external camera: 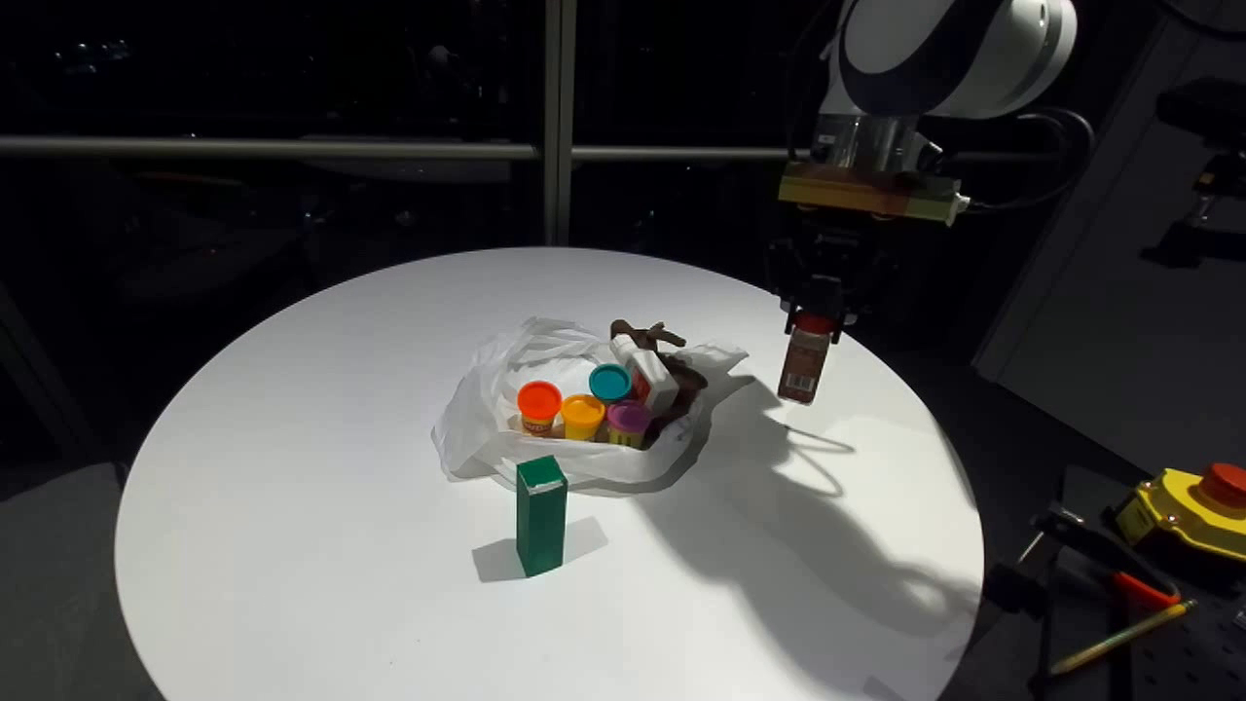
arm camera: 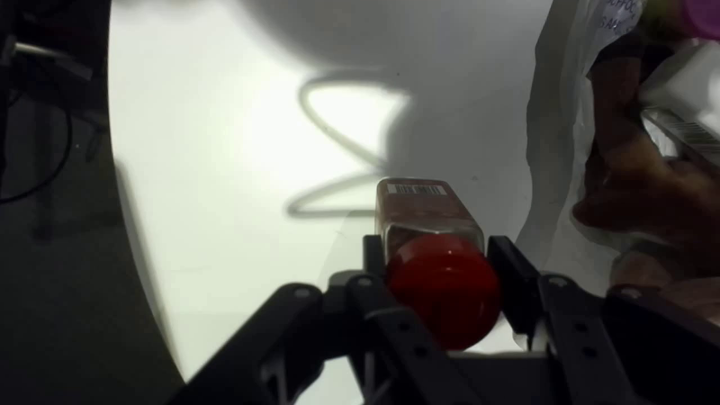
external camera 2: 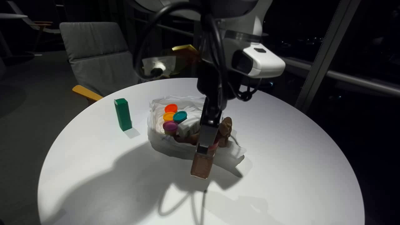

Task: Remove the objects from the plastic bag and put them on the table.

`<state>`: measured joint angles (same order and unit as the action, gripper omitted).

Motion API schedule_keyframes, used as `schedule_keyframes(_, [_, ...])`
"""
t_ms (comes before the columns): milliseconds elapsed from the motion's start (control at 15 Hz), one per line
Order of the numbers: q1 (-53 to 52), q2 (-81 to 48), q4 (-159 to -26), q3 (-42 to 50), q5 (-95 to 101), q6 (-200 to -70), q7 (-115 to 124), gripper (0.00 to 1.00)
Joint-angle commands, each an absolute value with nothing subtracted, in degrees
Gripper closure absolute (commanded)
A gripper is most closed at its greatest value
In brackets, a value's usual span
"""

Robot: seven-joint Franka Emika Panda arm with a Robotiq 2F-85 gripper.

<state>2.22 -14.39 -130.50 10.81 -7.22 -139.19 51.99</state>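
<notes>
Presently, the plastic bag (external camera: pixel 594 462) lies spread wide on the bench (external camera: pixel 321 389); I take every position from it. Beside the bag, off the side nearest the brown object (external camera 2: pixel 225 127), the pincer (external camera: pixel 815 323) is clamped on the red cap (arm camera: pixel 444 288) of a jar (external camera: pixel 804 370), one jaw to each side. The jar hangs above the bench, apart from the bag, and I judge placement to be the step in hand.

Contents noted in the bag: an orange-red-lidded tub (external camera: pixel 538 402), an amber-lidded tub (external camera: pixel 583 418), a teal-lidded tub (external camera: pixel 610 383), a purple-lidded tub (external camera: pixel 629 420), a white bottle (external camera: pixel 656 383) and the brown object, whose kind I cannot determine. A green box (external camera: pixel 541 518) stands upright on the bench, apart from the bag on its tub side, presumably already delivered.

Hazards foreseen. Early release: let go at this height, the jar would probably topple. Twisting: the hold is at the cap alone, so uneven contact at the base could turn the jar in the grip. Overreach: set too far from the bag, it nears the bench edge. Snagging: a low return could catch the bag's loose flap (external camera: pixel 723 354), which extends on the jar's side, and tip the tubs.
</notes>
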Motion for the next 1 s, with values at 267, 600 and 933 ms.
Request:
schedule_keyframes(267, [3.4, -19.3, -130.0, 10.4, -14.6, -143.8, 54.8, 0.76])
schedule_keyframes(600, [2.3, -22.7, -128.9, 11.0, -13.1, -144.2, 58.4, 0.76])
schedule_keyframes(933, [1.6, -22.9, -128.4, 11.5, -11.8, -143.4, 60.0, 0.76])
